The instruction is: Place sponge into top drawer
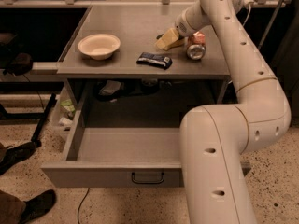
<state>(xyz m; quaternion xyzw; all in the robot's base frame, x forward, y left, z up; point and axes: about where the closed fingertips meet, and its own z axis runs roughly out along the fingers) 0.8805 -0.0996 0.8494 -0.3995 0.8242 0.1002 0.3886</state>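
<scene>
The sponge (164, 43) lies on the grey tabletop at the back right; its dark edge shows behind my gripper's yellow fingers. My gripper (169, 38) reaches down from the right and sits right at the sponge, covering part of it. It does not hold the sponge. The top drawer (93, 175) is pulled wide open below the table's front edge, with its handle (147, 177) centred on the front panel. Its inside is bare. My arm's big lower segment covers the drawer's right end.
A white bowl (99, 45) stands at the table's left. A dark snack wrapper (154, 59) lies near the front edge. A can (196, 47) stands just right of the gripper. Clutter sits under the table, and a person's shoes (18, 153) are on the floor at left.
</scene>
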